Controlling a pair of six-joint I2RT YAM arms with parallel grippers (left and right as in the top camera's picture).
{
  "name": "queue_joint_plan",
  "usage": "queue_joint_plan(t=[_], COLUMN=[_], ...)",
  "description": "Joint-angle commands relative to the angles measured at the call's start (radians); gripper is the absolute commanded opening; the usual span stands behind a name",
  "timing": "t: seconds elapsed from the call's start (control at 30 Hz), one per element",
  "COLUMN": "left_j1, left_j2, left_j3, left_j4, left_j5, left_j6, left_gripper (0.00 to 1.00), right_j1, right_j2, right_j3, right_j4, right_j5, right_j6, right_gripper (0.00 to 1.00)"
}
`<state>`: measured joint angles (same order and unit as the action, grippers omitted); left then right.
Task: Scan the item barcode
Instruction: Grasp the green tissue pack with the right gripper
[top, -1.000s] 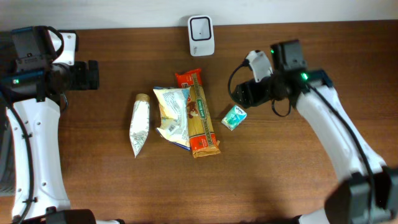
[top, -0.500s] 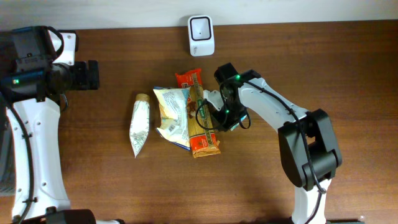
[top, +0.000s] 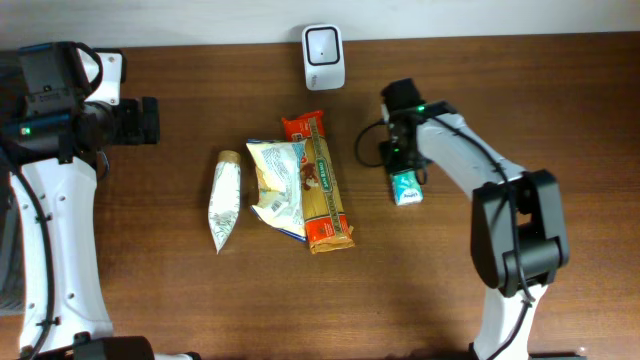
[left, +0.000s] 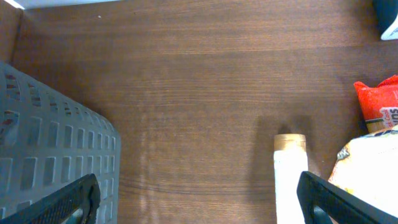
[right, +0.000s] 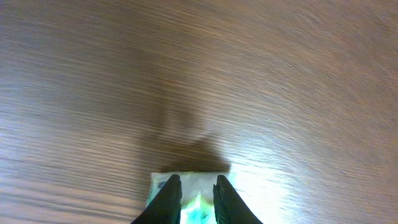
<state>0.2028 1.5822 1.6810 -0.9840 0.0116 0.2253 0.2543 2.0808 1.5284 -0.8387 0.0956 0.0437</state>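
Right of the heap of snacks, the right gripper (top: 400, 163) has its 2 fingers opening at the small green packet (top: 406, 188), at the end that points to the far side. The wrist view shows the dark fingertips (right: 172, 194) close together with the packet's pale edge between them. It is smeared with motion, so I cannot tell whether the packet is lying still or dragging on the table (top: 520, 90). The left gripper (top: 150, 120) hangs spread wide over bare wood at the far left, holding nothing.

The white scanner (top: 323, 45) stands at the far edge, to the left of the packet and well apart from it. To my eye the step in hand is getting hold of the packet. Carrying it to the scanner well, after that, means:

1. Raising the packet clear of the wood before moving across.
2. Passing on the far side of the orange packet (top: 322, 185) so nothing in the heap gets knocked.
3. Turning the wrist so the barcode face meets the scanner's window. No barcode shows in any view, so the right face may need finding.
4. Holding steady at the window, with a firm pinch, since a soft wrapper can slip.
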Motion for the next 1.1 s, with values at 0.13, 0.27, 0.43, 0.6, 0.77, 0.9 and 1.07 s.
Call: queue_joint_plan(t=[0.13, 0.27, 0.43, 0.6, 0.77, 0.9, 1.07], left_j1=[0.005, 0.005, 0.005, 0.005, 0.005, 0.005, 0.005], left_j2=[0.000, 0.000, 0.000, 0.000, 0.000, 0.000, 0.000], left_j3=[0.002, 0.002, 0.002, 0.002, 0.002, 0.002, 0.002], left_j4=[0.001, 0.001, 0.001, 0.001, 0.001, 0.001, 0.001], left_j5=[0.010, 0.010, 0.010, 0.010, 0.010, 0.010, 0.010], left_j6=[0.016, 0.016, 0.016, 0.016, 0.016, 0.016, 0.016], left_gripper=[0.99, 0.99, 0.99, 0.99, 0.99, 0.99, 0.99], right_j1=[-0.157, -0.197, -0.198, -0.198, -0.226, -0.248, -0.248], right_j2=[-0.009, -0.114, -0.230, -0.206, -0.204, -0.152, -0.105], right_j3=[0.099, 0.241, 0.217, -0.106, -0.296, -0.309, -0.309], right_j4=[-0.176, -0.353, -0.467, -0.269, -0.054, -0.006, 0.023], right_j5=[-0.380, -0.515, -0.421, -0.420, -0.467, -0.467, -0.523], right_j6=[-0.048, -0.162, -0.306, -0.336, -0.335, -0.335, -0.335], right_gripper=[0.62, 0.62, 0.66, 0.66, 0.57, 0.52, 0.41])
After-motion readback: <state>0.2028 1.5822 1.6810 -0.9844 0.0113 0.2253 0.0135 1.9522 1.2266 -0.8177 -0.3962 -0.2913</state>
